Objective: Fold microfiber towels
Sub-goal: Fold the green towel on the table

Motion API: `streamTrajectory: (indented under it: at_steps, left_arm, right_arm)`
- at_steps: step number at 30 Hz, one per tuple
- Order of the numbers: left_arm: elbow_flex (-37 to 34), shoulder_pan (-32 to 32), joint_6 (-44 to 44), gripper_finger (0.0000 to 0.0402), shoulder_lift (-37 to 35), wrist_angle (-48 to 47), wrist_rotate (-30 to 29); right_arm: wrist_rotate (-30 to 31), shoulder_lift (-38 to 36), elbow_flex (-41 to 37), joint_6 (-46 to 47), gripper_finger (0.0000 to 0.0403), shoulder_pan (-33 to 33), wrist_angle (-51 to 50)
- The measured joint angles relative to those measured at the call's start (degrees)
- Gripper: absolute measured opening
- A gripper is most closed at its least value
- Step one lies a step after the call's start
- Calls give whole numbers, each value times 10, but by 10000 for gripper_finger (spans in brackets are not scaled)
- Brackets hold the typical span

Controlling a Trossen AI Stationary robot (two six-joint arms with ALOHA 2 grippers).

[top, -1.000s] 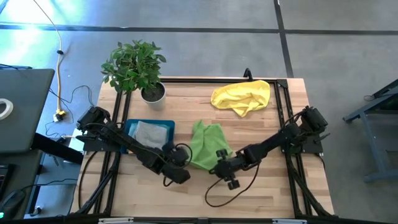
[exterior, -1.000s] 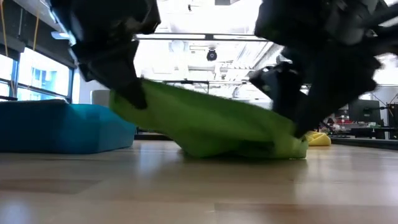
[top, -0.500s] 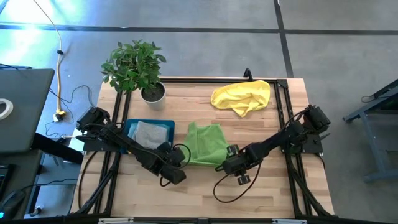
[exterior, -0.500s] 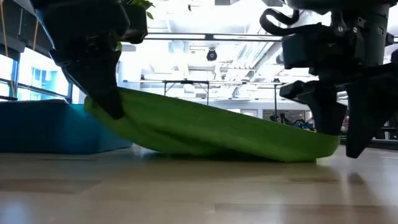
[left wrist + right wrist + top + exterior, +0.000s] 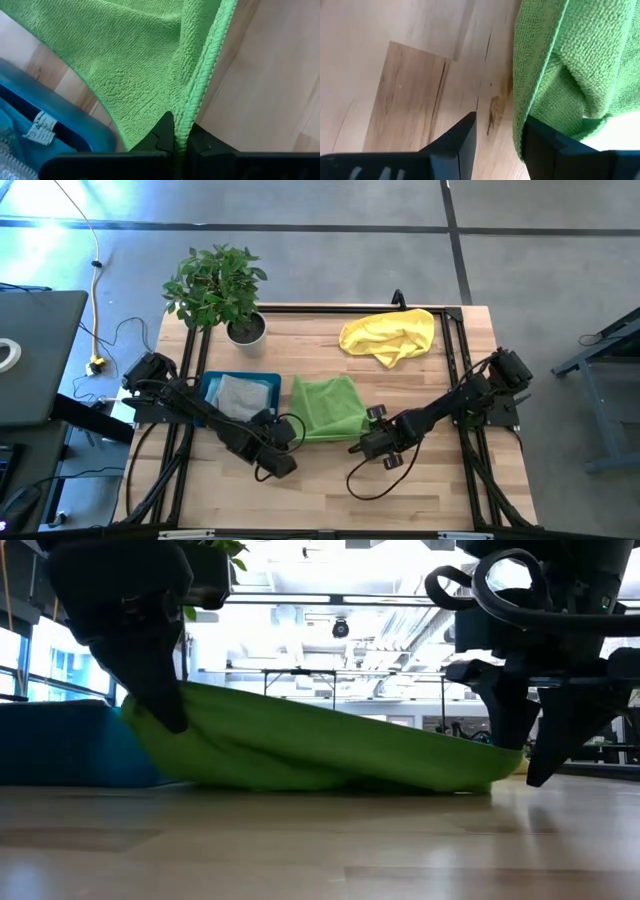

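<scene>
High view gives us the nearest things first: the left gripper (image 5: 283, 442) sits at about 7 o'clock from table centre, the right gripper (image 5: 372, 438) at about 5 o'clock, both arms stretched low and inward from the table's side edges. In the left wrist view the left jaws are pressed together on a hemmed corner of the lime green towel (image 5: 327, 406), which lies at table centre between the two grippers. In the right wrist view the right jaws stand apart, with the towel's edge just beside one finger (image 5: 546, 145) and not gripped. We count four cloths: the green one, a grey and a blue towel (image 5: 241, 394) in the teal tray (image 5: 208, 385) at 9 o'clock, and a crumpled yellow towel (image 5: 391, 335) at 1 o'clock. The grey towel is partly hidden by the left arm. In the low view the tray is partly blocked by the green towel and the left arm. Farthest, one potted plant (image 5: 218, 287) stands at 11 o'clock.
</scene>
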Motion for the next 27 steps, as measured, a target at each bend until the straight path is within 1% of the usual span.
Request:
streamTrajectory:
  at_steps: [6,11,13,15,19,20,21,23,27]
  left_arm:
    - [0,-5,0,0,0,-2,7]
    - [0,-8,0,0,0,-2,9]
    - [0,-8,0,0,0,-2,9]
    - [0,-8,0,0,0,-2,9]
    - [0,-7,7,0,0,-4,8]
    - [0,-6,12,0,0,-4,7]
    - [0,-4,17,0,0,-5,7]
    - [0,1,27,0,0,-5,6]
    - [11,17,62,0,-5,-25,5]
  right_arm:
    - [26,0,-18,4,128,0,12]
    - [39,-2,-49,28,123,-1,61]
    - [50,-2,-51,31,109,3,64]
    - [66,-2,-51,32,87,9,60]
    - [102,-1,-53,46,23,13,48]
    - [105,-1,-54,54,12,13,46]
    - [109,-1,-54,63,6,13,44]
    - [113,-2,-53,90,9,17,28]
    - [137,-12,-34,143,2,24,-49]
